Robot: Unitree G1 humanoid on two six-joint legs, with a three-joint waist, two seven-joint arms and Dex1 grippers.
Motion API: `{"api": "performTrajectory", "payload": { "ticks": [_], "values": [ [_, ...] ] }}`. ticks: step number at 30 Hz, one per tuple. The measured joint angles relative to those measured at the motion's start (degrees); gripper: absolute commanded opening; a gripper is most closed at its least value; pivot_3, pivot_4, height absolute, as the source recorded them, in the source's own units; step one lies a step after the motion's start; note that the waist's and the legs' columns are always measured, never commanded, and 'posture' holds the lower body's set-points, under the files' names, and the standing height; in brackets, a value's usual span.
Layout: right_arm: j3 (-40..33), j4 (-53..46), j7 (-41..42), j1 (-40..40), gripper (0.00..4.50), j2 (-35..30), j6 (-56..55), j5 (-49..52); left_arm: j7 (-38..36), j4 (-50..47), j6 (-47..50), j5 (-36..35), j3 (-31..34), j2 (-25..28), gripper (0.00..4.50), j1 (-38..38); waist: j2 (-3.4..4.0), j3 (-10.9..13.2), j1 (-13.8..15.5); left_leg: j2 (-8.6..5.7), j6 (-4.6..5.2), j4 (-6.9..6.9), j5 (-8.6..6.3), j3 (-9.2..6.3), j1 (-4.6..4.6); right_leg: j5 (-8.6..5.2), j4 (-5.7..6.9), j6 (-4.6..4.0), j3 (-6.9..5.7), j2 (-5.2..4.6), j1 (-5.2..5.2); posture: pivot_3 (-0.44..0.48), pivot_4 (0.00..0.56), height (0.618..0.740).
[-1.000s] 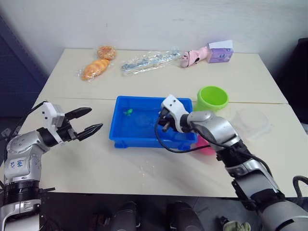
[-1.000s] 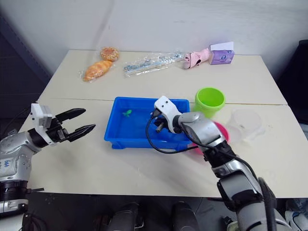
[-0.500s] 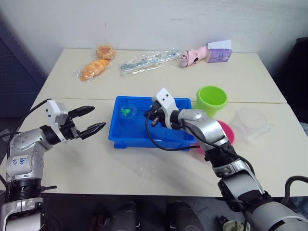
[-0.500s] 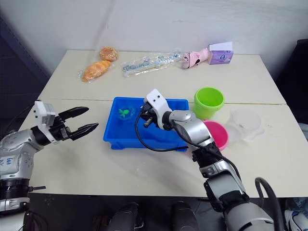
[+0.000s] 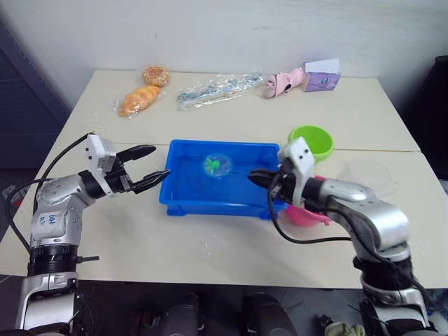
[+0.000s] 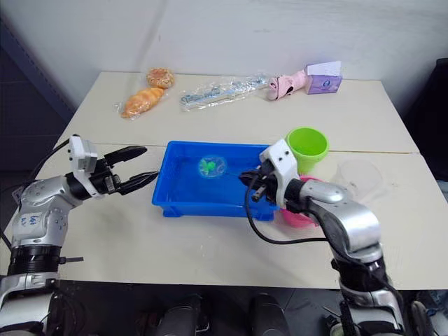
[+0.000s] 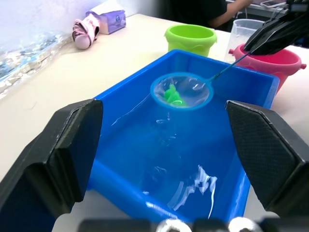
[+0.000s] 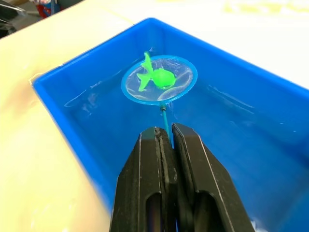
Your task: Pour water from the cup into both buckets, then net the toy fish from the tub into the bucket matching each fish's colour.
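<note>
My right tool point(image 8: 166, 140) clamps the net point(image 8: 159, 85) stick, green fish point(image 8: 157, 78) in it over the tub point(image 5: 183, 199). Left tool point(image 5: 150, 178) open beside the tub. Cream tabletop point(image 5: 140, 231); green bucket point(image 5: 310, 143), snack bags point(image 5: 138, 98), white wall point(image 5: 210, 28) beyond.

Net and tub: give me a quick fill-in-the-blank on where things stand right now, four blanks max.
1. The right end effector is shut on the handle of the ____.
2. The fish lying in the net is ____ in colour.
3. The net's hoop hangs over the blue ____.
4. The left end effector is ____, beside the tub and holding nothing.

Missing words: net; green; tub; open
</note>
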Motion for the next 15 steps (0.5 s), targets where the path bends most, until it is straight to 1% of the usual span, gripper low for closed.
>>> {"api": "performTrajectory", "payload": {
  "ticks": [4,6,7,10,13,15],
  "values": [
    [-6.1,-7.4,0.2,4.3,0.00,-2.7,2.2,4.4,-0.6,0.2,0.1,0.0,-1.3,-1.7,4.36,-2.2,-0.01,0.0,0.4,-0.01,-0.01,-0.10,0.01,-0.01,0.02,0.00,-0.04,0.00,-0.01,0.01,0.02,0.000,0.150,0.740],
    [-12.9,-11.3,-0.3,6.1,0.00,-4.4,3.5,7.4,-1.1,0.7,0.1,-0.1,-2.8,-3.1,4.36,-4.1,-0.02,0.0,0.5,-0.03,-0.01,-0.10,0.01,-0.01,0.02,0.00,-0.09,0.00,-0.01,0.01,0.04,0.000,0.150,0.740],
    [-14.8,-12.1,-0.5,6.3,0.00,-5.0,4.0,7.9,-1.3,0.8,0.1,-0.1,-3.0,-3.6,4.36,-4.7,-0.02,0.0,0.5,-0.03,-0.01,-0.10,0.01,-0.01,0.03,0.00,-0.10,0.00,-0.01,0.01,0.05,0.000,0.150,0.740],
    [-19.6,-13.2,-1.2,7.3,0.00,-6.9,4.6,9.2,-1.5,1.3,0.1,-0.1,-3.6,-4.5,4.36,-5.8,-0.05,0.0,0.5,-0.03,-0.01,-0.11,0.01,-0.02,0.04,0.00,-0.10,0.00,-0.03,0.02,0.07,0.000,0.150,0.740],
    [-26.2,-12.4,-0.7,10.4,0.00,-12.6,4.9,9.6,-2.1,2.0,0.0,0.0,-4.8,-6.3,4.36,-6.9,-0.05,0.0,0.5,-0.04,0.00,-0.14,0.03,0.02,0.04,0.00,-0.10,0.00,-0.02,0.03,0.09,0.000,0.150,0.740],
    [-28.6,-10.9,-0.4,11.6,0.00,-15.8,2.9,8.0,-2.4,2.3,0.0,0.0,-5.6,-7.1,4.36,-7.4,-0.06,0.0,0.5,-0.04,0.01,-0.13,0.04,0.02,0.05,0.00,-0.18,0.01,-0.02,0.04,0.09,0.000,0.150,0.740]
  ]
}}
